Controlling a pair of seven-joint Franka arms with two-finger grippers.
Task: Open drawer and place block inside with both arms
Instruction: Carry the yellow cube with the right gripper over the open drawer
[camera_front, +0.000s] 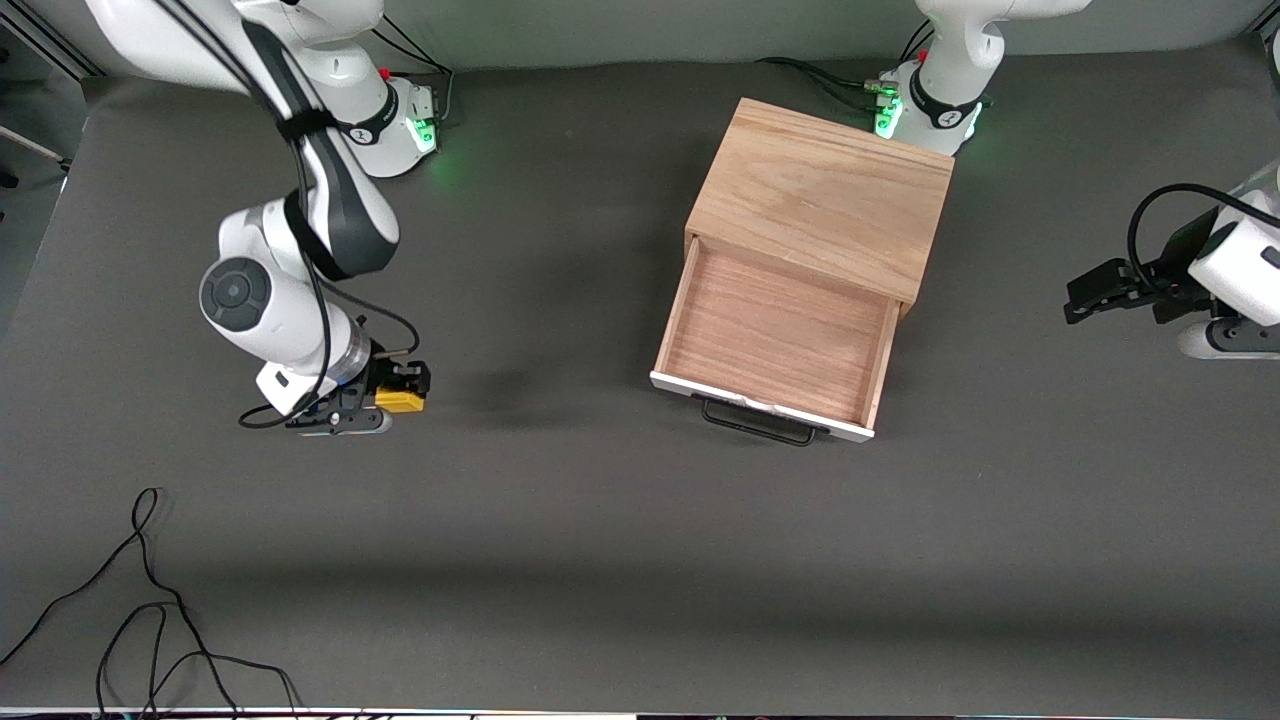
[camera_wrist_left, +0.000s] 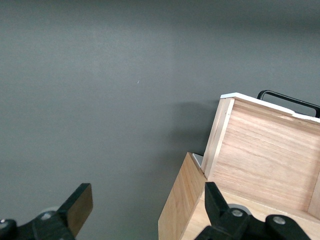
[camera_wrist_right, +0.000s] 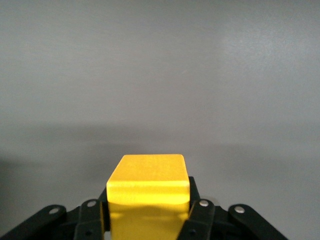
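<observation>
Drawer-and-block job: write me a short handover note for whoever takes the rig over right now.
Right gripper: shut on the yellow block, held well up at the right arm's end of the table.
Left gripper: open, empty, waiting at the left arm's end, beside the oak cabinet.
Drawer: pulled out, tray bare, black handle facing the front camera.
Done: drawer opened, block gripped.
Left: carry the block over the drawer, release it inside.

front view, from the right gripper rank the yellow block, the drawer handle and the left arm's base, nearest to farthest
1. yellow block: clamped in the shut right gripper, toward the right arm's end of the table.
2. drawer handle: on the front of the open drawer, mid-table.
3. left arm's base: at the table's edge, past the cabinet.
</observation>
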